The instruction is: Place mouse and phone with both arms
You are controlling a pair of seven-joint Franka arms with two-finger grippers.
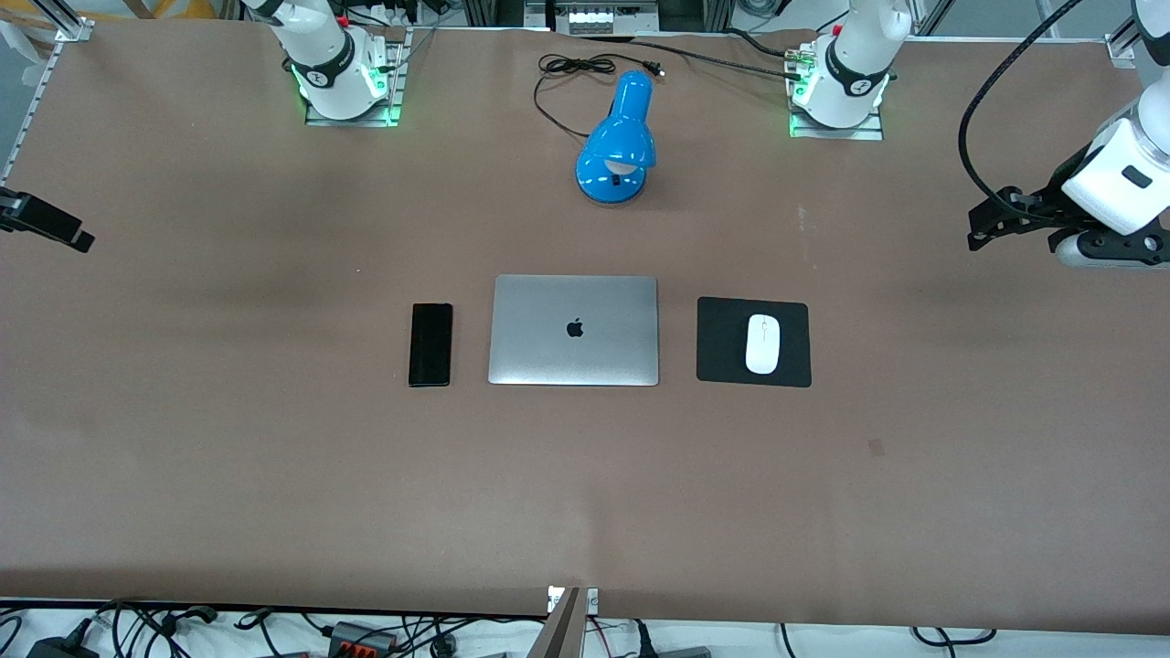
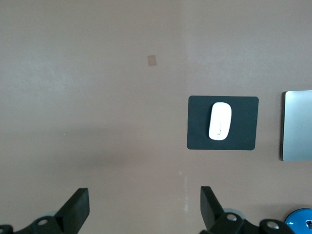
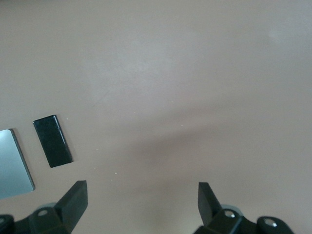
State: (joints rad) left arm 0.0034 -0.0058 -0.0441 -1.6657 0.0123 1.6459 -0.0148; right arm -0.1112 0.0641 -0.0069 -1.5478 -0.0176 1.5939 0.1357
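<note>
The mouse (image 1: 762,344) lies on a black square pad (image 1: 713,361), with the pad's dark surface showing all around it. The pad sits flat on the brown table (image 1: 274,475), just beside a closed silver laptop (image 1: 574,330), toward the left arm's end of the table. The phone (image 1: 430,344) lies flat and face up just beside the laptop too, toward the right arm's end, its long edge running parallel to the laptop's edge with a narrow strip of table between them (the two do not touch). Phone, laptop and pad form one row across the middle of the table.

The left gripper (image 1: 983,224) hangs in the air over bare table at the left arm's end, well apart from the pad. In the left wrist view its two black fingers (image 2: 78,207) stand wide apart with nothing between them, and the mouse (image 2: 220,121) shows on the pad (image 2: 243,136) well away from them.

The right gripper (image 1: 84,241) hangs over bare table at the right arm's end, only partly in the front view. In the right wrist view its fingers (image 3: 77,195) are likewise spread wide and hold nothing, with the phone (image 3: 52,140) lying off to one side.

A blue desk lamp (image 1: 617,142) stands farther from the front camera than the laptop, its black cord (image 1: 571,68) trailing on the table between the two arm bases.
</note>
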